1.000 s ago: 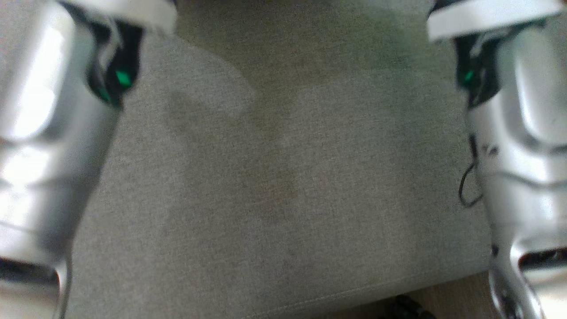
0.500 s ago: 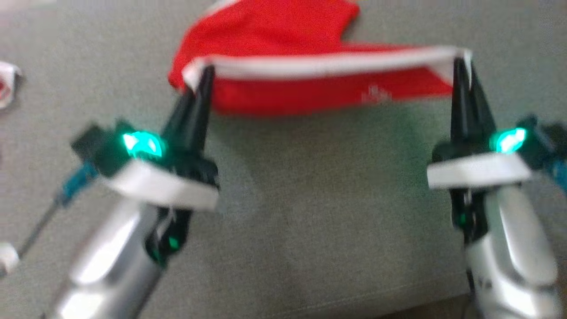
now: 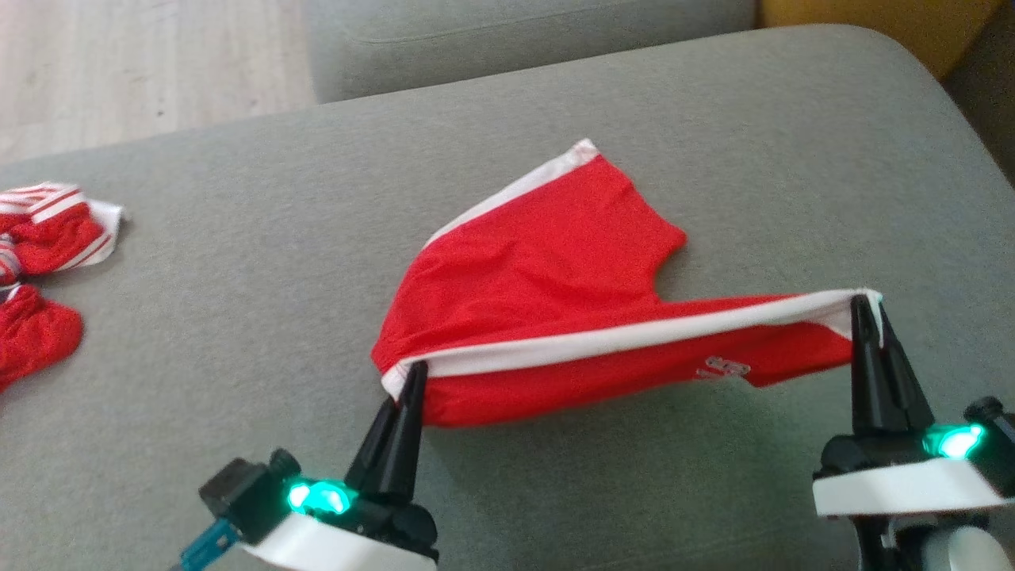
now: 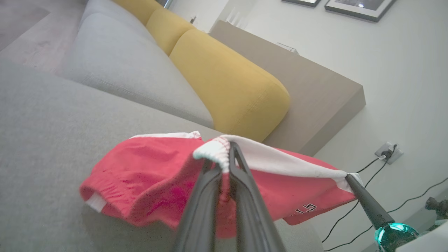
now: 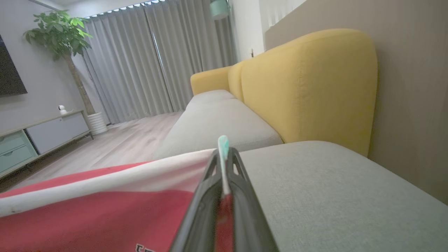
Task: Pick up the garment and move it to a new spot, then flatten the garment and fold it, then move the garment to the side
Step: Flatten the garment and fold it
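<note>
The garment point(image 3: 547, 277) is a pair of red shorts with a white side stripe, half lifted off the grey sofa cushion point(image 3: 238, 317). Its side stripe is stretched taut between my two grippers. My left gripper point(image 3: 415, 373) is shut on the stripe's left end, and my right gripper point(image 3: 866, 305) is shut on its right end. One leg of the shorts trails back flat on the cushion. In the left wrist view the left gripper point(image 4: 224, 154) pinches the bunched white stripe of the garment point(image 4: 147, 175). The right wrist view has the right gripper point(image 5: 223, 154) clamped on the edge of the garment point(image 5: 105, 210).
Other red and white clothes point(image 3: 47, 262) lie at the cushion's left edge. A second grey seat cushion point(image 3: 515, 32) lies beyond, with wooden floor point(image 3: 143, 63) at the far left. Yellow back cushions point(image 4: 224, 84) and a wall stand to the right.
The head view has swung upward, from bare cushion and forearms to the garment and grippers. Both grippers keep their hold on the side stripe throughout.
</note>
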Tool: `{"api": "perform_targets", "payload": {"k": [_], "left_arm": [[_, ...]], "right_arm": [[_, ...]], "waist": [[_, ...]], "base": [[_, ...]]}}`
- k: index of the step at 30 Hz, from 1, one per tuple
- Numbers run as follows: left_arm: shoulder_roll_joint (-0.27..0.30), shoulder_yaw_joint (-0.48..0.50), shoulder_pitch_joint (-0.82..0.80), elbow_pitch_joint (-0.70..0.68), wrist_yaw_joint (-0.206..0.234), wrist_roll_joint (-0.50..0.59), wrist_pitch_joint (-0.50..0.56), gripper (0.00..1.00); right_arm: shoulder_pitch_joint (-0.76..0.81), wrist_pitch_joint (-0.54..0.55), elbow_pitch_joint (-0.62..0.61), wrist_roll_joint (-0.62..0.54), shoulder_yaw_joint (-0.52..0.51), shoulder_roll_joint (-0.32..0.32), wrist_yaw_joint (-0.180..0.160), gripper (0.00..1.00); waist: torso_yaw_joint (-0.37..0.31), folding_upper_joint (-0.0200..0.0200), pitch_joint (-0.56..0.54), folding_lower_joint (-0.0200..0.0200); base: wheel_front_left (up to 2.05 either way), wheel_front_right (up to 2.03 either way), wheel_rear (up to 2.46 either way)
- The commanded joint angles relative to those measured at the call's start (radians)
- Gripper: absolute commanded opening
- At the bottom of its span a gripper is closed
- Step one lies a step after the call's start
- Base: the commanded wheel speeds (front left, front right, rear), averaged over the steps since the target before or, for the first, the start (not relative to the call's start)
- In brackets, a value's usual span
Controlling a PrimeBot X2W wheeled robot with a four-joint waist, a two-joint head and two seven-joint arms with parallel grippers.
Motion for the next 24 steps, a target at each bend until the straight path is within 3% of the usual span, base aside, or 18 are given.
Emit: {"api": "perform_targets", "payload": {"k": [1,9,17,24], "left_arm": [[-0.002,0.037,-0.023,-0.02,0.005,-0.016,-0.011,0.0],[-0.085,0.035,-0.077,0.115,-0.028,-0.103,0.013,0.0],[-0.164,0.059,-0.251,0.29,-0.052,-0.159,0.056,0.0],[-0.215,0.079,-0.442,0.478,-0.056,-0.198,0.09,0.0]], "right_arm": [[-0.031,0.012,-0.045,-0.002,0.009,-0.005,0.007,0.0],[-0.155,0.076,0.04,-0.051,0.0,-0.005,0.007,0.0],[-0.431,0.131,0.266,-0.098,0.037,-0.036,0.007,0.0],[-0.68,0.137,0.538,-0.086,0.096,-0.112,0.007,0.0]], "waist": [[0.026,0.0,0.0,0.0004],[0.095,0.0,0.061,0.0004],[0.146,0.0,0.156,0.0004],[0.189,0.0,0.24,0.0004]], "base": [[0.0,0.0,0.0],[0.0,0.0,0.0],[0.0,0.0,0.0],[0.0,0.0,0.0]]}}
